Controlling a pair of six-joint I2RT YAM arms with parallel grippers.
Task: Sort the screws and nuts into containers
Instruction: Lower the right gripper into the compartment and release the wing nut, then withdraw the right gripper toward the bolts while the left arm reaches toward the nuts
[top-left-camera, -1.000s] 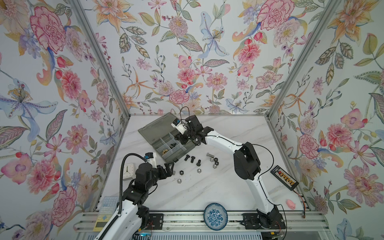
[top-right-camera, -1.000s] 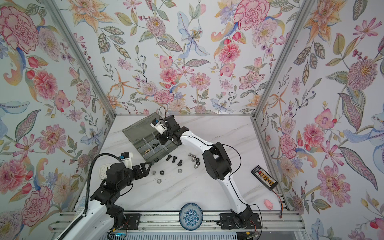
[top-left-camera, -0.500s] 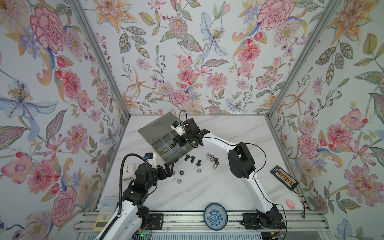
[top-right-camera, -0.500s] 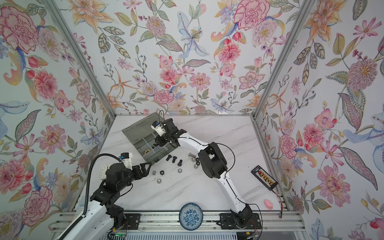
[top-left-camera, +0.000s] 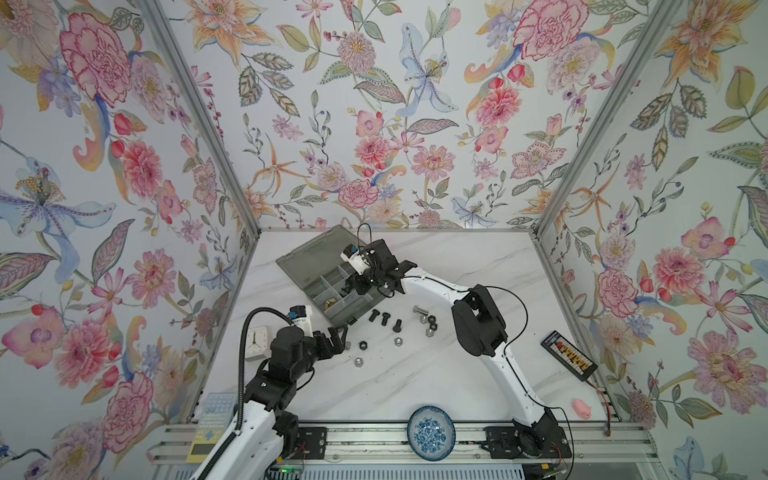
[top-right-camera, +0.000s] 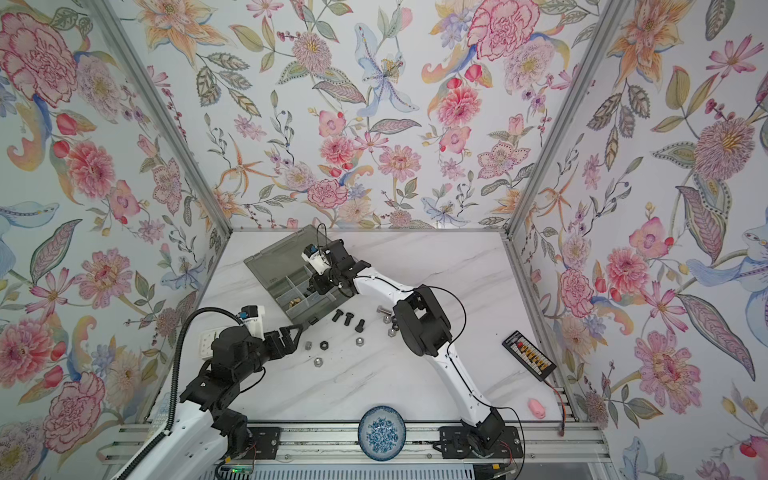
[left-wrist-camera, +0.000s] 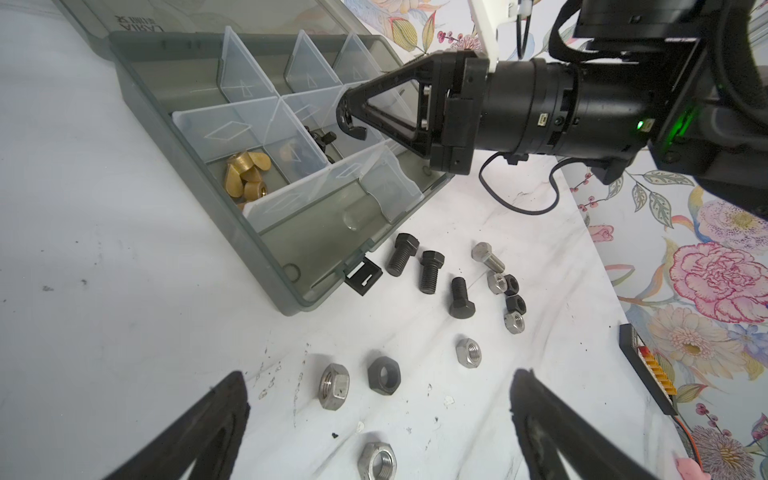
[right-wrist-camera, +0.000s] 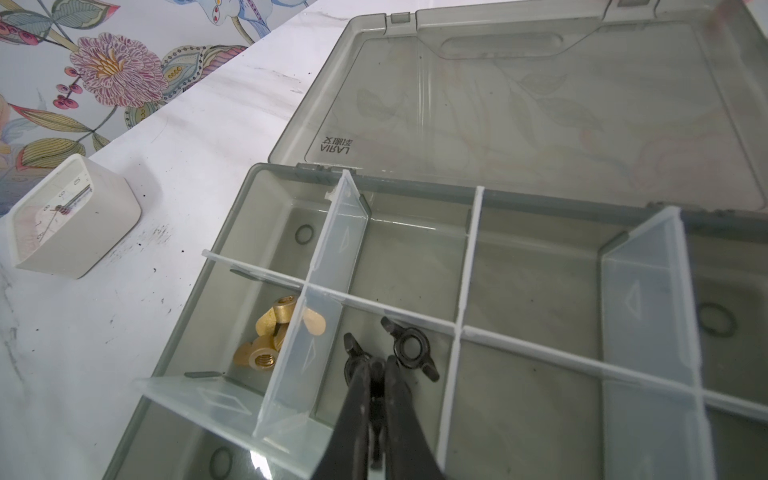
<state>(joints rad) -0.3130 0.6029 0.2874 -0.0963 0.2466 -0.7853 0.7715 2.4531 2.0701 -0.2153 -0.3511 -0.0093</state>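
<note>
Plainly, the sorting is at an early stage: by my reading only the wing nuts are dealt with, and every screw and hex nut is left to do.

Nearest the rail, the left tool (top-left-camera: 338, 338) hovers low over the bench (top-left-camera: 415, 382), jaws spread as wide as they go and nothing between them. Just ahead of it lie four scattered hex nuts (left-wrist-camera: 384, 374), three silver and one black. A little farther on sits a tight cluster (left-wrist-camera: 515, 304) of four more, two silver and two black, making eight loose in all.

Between these and the box lie the screws, four of them. There are three black bolts (left-wrist-camera: 430, 272) side by side and one silver bolt (left-wrist-camera: 488, 257) beside the cluster.

Beyond stands the organizer box (top-left-camera: 305, 261), its lid (right-wrist-camera: 540, 104) laid open flat. One compartment (right-wrist-camera: 237, 303) holds a small heap of brass wing nuts (right-wrist-camera: 266, 340). They overlap, so I count three or four and cannot be surer. The neighbouring compartment (right-wrist-camera: 419, 403) holds two black wing nuts (right-wrist-camera: 411, 347) lying flat.

Over that same compartment hangs the right tool (right-wrist-camera: 377, 365), jaws nearly together and pinching another black wing nut (right-wrist-camera: 349, 341), which looks ready to drop in.
</note>
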